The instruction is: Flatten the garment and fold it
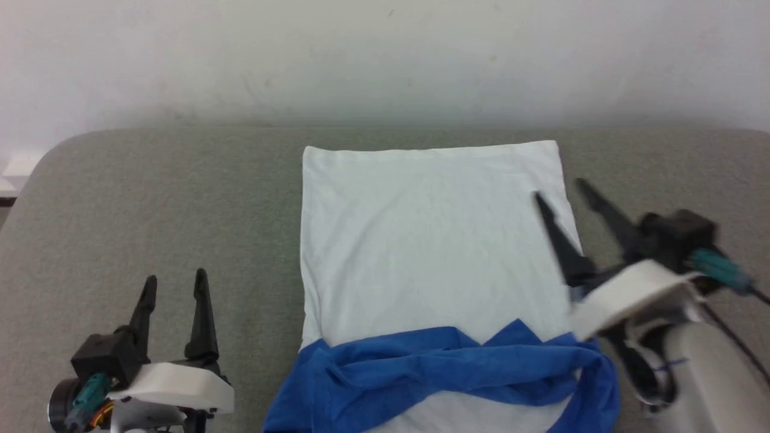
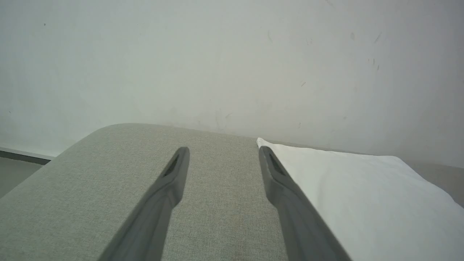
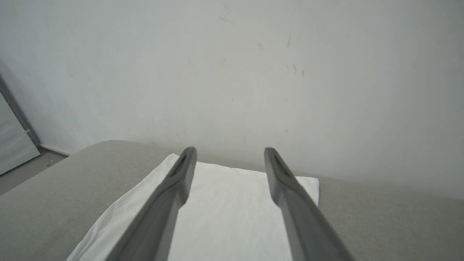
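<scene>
Lying flat on the grey padded surface (image 1: pixel 150 192), the garment (image 1: pixel 433 252) sits between the two claws. Its white body is smooth, and the blue sleeves are bunched in a band across the end nearest the gripper bases.

Left gripper (image 1: pixel 175 274): fingers spread, holding nothing, over bare surface. The garment's edge is off to its right, just past its right finger in the left wrist view.

Right gripper (image 1: pixel 558 187): fingers spread, empty, over the garment's right edge, with white cloth beneath and ahead of its tips. Contact with cloth: none.

Thin white cotton shirt with bright blue sleeves (image 1: pixel 433 252), lying flat; sleeves folded across its near end.
</scene>
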Available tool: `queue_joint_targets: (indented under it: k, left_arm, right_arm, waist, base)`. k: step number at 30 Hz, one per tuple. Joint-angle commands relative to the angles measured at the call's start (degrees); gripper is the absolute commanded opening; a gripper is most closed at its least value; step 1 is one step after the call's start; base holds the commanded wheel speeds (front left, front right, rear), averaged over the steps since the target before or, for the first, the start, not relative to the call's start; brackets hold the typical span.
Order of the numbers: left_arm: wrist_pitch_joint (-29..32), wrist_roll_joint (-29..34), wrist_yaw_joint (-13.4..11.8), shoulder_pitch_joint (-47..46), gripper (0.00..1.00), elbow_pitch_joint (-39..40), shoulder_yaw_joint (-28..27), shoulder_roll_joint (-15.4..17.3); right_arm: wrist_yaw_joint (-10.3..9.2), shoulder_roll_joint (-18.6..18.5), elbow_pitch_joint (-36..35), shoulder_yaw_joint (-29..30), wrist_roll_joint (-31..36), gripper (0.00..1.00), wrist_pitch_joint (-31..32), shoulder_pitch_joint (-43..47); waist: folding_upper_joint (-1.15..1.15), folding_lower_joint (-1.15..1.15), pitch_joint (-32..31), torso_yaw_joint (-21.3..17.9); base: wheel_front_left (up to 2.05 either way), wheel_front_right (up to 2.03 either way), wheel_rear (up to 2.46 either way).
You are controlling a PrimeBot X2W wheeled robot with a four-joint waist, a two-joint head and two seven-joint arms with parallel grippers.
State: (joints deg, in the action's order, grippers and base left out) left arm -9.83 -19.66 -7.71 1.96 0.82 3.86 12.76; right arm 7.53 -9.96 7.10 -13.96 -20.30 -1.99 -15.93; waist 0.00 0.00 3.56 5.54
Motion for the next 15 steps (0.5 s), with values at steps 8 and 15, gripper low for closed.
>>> queue_joint_targets:
  k: [8, 15]
  left_arm:
    - [2.38, -1.59, 1.59, -6.63, 1.0, 0.85, -1.41, 3.04]
    - [8.94, -3.24, 5.98, -23.8, 1.0, -4.18, -0.5, 7.25]
  right_arm:
    - [-0.04, 1.78, -15.36, 19.46, 7.49, 1.0, 6.85, 11.06]
    - [-0.04, 4.47, -23.73, 21.6, 8.56, 1.0, 8.76, 11.54]
  waist:
    - [0.0, 0.0, 4.12, -5.42]
    - [0.0, 0.0, 13.04, -9.77]
  base:
    - [0.0, 0.0, 0.0]
    - [0.0, 0.0, 0.0]
